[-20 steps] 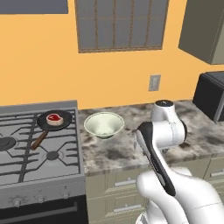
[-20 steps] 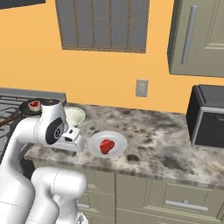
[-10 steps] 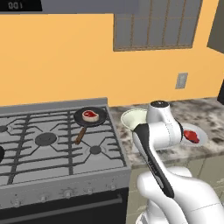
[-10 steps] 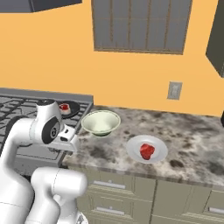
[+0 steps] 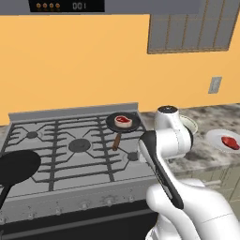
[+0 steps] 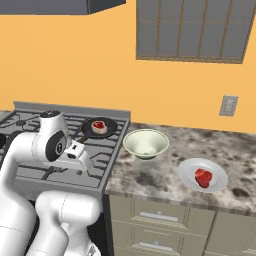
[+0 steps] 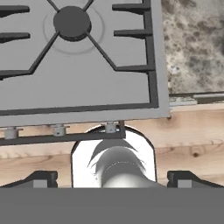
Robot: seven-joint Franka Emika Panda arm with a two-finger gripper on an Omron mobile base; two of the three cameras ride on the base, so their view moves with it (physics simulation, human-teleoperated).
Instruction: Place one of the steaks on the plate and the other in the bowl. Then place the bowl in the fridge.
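Note:
One steak [image 6: 99, 126] lies in a small black frying pan [image 6: 111, 130] on the stove's back right burner, the same steak [image 5: 123, 120] showing in the left base view. The other steak [image 6: 203, 177] rests on the white plate [image 6: 187, 168] on the marbled counter. Between pan and plate stands the pale bowl [image 6: 146, 143], with nothing in it. My gripper [image 6: 84, 164] hangs open over the stove's front right corner, pointing down, its fingertips [image 7: 41, 179] wide apart with nothing between them. The fridge is out of view.
A second, larger black pan [image 5: 16, 166] sits on the front left burner. The stove's grates [image 7: 131, 65] and a burner cap [image 7: 72, 21] lie under the hand, the counter edge [image 7: 192, 94] beside them. A wall socket [image 6: 228, 105] is behind the plate.
The whole picture has shifted: the base has driven left along the counter, so the stove now fills the middle. The arm keeps its pose and the gripper stays open.

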